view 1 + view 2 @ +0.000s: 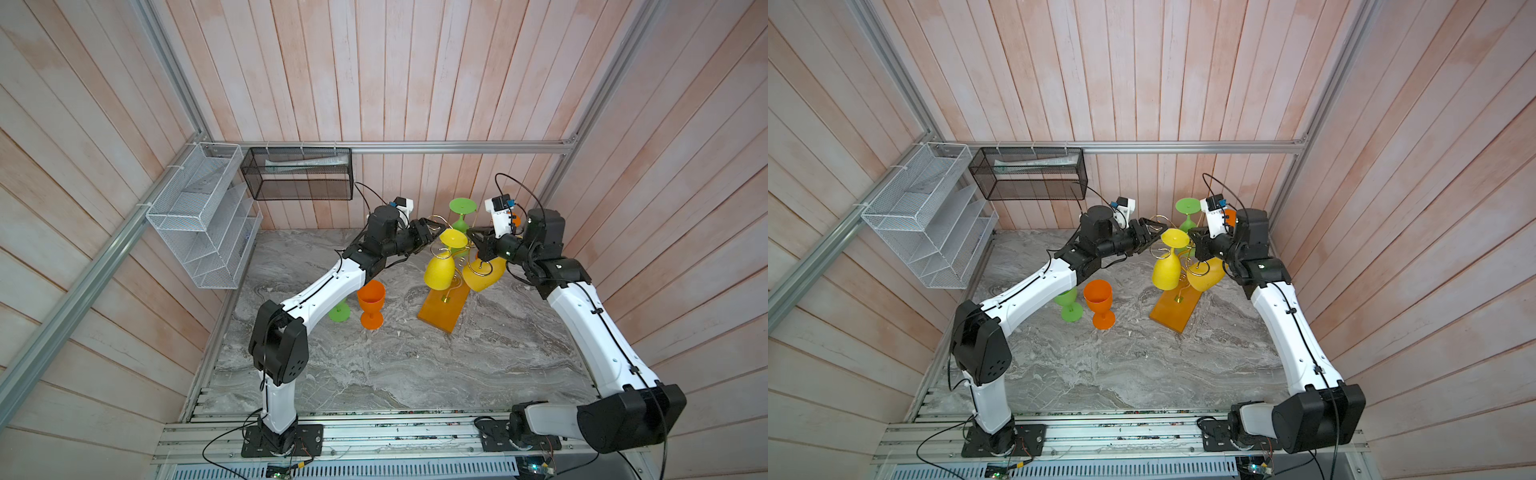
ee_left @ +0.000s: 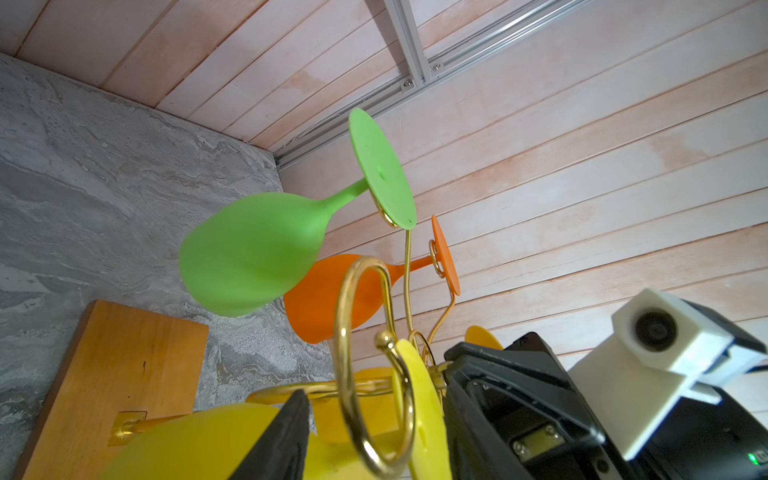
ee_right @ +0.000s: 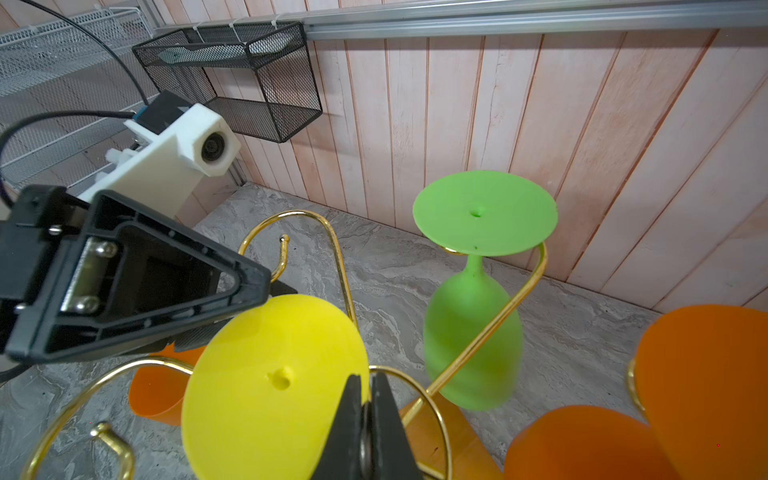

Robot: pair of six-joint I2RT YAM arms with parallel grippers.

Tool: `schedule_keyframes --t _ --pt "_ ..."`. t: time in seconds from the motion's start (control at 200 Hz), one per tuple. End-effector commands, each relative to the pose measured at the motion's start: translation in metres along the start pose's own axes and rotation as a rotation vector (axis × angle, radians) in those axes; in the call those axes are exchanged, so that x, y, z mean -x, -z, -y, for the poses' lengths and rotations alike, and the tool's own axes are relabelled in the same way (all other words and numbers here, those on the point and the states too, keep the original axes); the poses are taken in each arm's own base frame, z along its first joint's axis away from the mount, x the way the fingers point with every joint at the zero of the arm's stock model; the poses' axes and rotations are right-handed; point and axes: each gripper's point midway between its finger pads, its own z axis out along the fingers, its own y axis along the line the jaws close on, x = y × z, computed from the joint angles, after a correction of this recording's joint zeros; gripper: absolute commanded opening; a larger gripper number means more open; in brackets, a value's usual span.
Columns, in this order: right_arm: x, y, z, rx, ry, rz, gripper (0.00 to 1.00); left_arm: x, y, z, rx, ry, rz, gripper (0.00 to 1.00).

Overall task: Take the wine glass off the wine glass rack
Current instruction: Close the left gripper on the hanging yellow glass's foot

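Note:
The gold wire wine glass rack (image 1: 446,297) stands on its orange-brown wooden base (image 1: 1173,309) at the back of the table. A yellow wine glass (image 1: 438,272) hangs upside down from it, its foot (image 3: 257,395) on top. My left gripper (image 1: 434,227) is at that foot from the left, its fingers (image 2: 286,436) apart; whether they touch the glass I cannot tell. My right gripper (image 3: 365,390) comes from the right and is shut on the rack's wire beside the foot. Green (image 3: 469,332), orange (image 2: 332,299) and amber (image 1: 484,274) glasses also hang there.
An orange glass (image 1: 371,301) and a green glass (image 1: 1068,305) stand upright on the marble table under my left arm. A white mesh basket (image 1: 203,216) and a black mesh basket (image 1: 297,174) hang on the walls at the back left.

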Motion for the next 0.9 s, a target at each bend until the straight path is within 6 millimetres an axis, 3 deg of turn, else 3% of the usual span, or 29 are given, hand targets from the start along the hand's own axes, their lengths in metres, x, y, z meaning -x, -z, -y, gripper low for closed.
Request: schedule_keyframes --t 0.0,0.66,0.895 --pt "0.0 0.008 -0.013 0.033 -0.013 0.001 0.08 0.0 0.014 0.023 -0.029 -0.035 0.007 0.51" --pt "-0.002 0.004 -0.01 0.013 -0.013 -0.009 0.08 -0.002 0.014 0.033 -0.029 -0.069 -0.003 0.29" --pt "-0.005 0.001 -0.009 0.011 -0.015 -0.021 0.08 -0.005 0.012 0.037 -0.031 -0.093 -0.026 0.29"
